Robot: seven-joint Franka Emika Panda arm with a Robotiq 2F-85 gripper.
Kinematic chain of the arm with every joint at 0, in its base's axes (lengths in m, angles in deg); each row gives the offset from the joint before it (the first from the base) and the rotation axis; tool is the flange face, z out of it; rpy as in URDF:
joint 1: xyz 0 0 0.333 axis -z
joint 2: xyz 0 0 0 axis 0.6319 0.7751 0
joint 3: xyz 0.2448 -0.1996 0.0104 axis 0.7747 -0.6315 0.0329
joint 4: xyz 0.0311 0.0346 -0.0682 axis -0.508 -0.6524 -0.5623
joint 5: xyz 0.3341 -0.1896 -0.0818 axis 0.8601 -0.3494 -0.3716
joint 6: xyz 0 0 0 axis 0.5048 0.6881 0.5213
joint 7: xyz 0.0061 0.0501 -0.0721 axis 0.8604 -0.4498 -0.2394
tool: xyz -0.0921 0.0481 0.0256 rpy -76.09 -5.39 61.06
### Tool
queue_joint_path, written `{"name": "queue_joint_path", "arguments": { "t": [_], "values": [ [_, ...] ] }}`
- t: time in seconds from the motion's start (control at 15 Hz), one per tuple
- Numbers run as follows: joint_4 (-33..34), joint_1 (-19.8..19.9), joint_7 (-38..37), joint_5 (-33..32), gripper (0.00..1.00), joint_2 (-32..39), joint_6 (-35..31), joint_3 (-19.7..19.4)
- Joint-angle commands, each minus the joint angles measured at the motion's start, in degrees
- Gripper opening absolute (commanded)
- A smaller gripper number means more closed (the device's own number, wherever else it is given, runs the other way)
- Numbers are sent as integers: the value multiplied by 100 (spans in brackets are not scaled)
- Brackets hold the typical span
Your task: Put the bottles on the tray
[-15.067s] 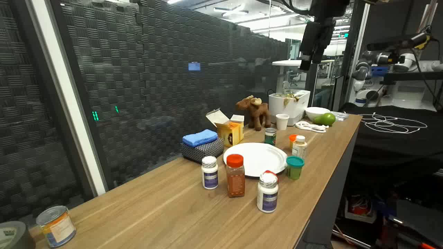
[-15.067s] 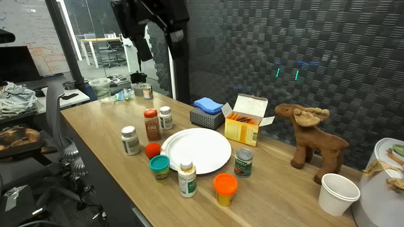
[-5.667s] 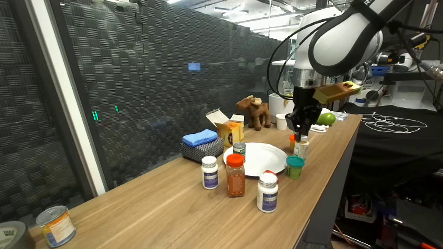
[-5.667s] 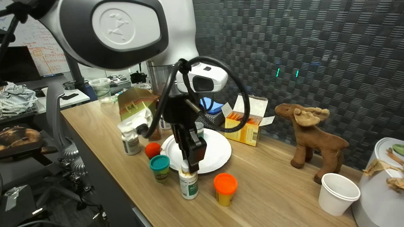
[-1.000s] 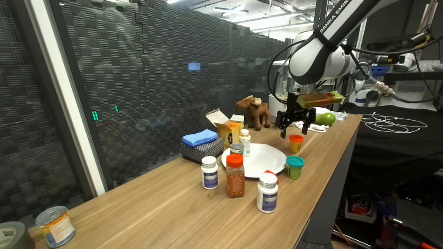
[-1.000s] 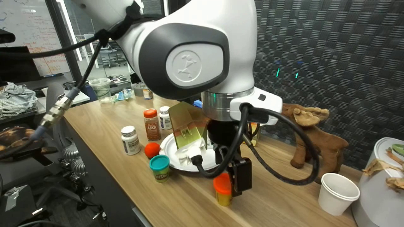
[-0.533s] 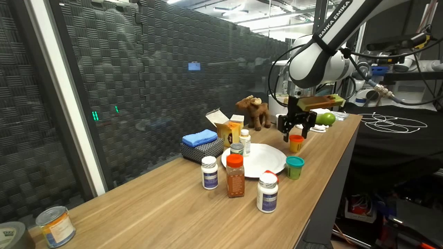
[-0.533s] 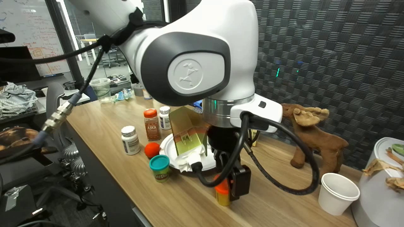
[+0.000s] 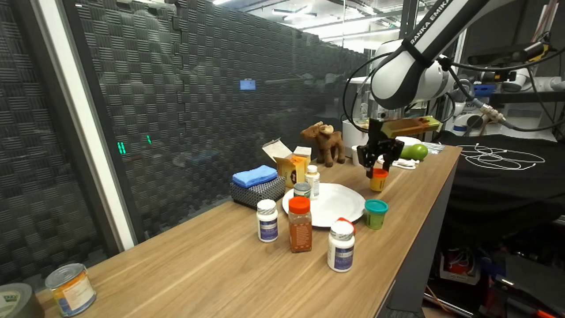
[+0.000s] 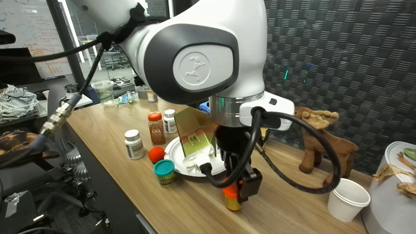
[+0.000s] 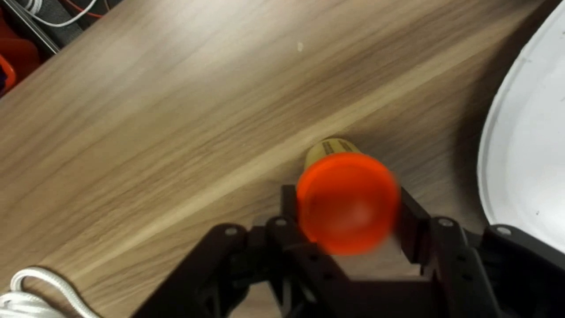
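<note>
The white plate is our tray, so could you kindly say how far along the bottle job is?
Looks done: one white bottle stands on the white plate, beside a tin can. In hand: the tool grips an orange-lidded tub, outside the plate's rim. Left: two purple-labelled bottles and the red-capped bottle stand on the table.

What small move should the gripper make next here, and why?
Probably a slight straight lift of the orange-lidded tub, before any sideways move. In the wrist view the gripper looks shut on it from both sides, and the white plate beside it has a rim to cross, so a little height should help.
</note>
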Motion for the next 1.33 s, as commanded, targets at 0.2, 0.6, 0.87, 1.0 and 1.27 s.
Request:
{"name": "queue_joint_path", "arguments": {
  "t": [0.2, 0.6, 0.87, 1.0, 1.27],
  "values": [
    [16, -398, 128, -495, 29, -765, 89, 249],
    [189, -650, 721, -134, 29, -444, 186, 789],
    [239, -652, 1115, 167, 29, -160, 180, 962],
    [302, -664, 1086, 56, 29, -18, 154, 925],
    [546, -627, 1039, 75, 29, 280, 1, 864]
  ]
}}
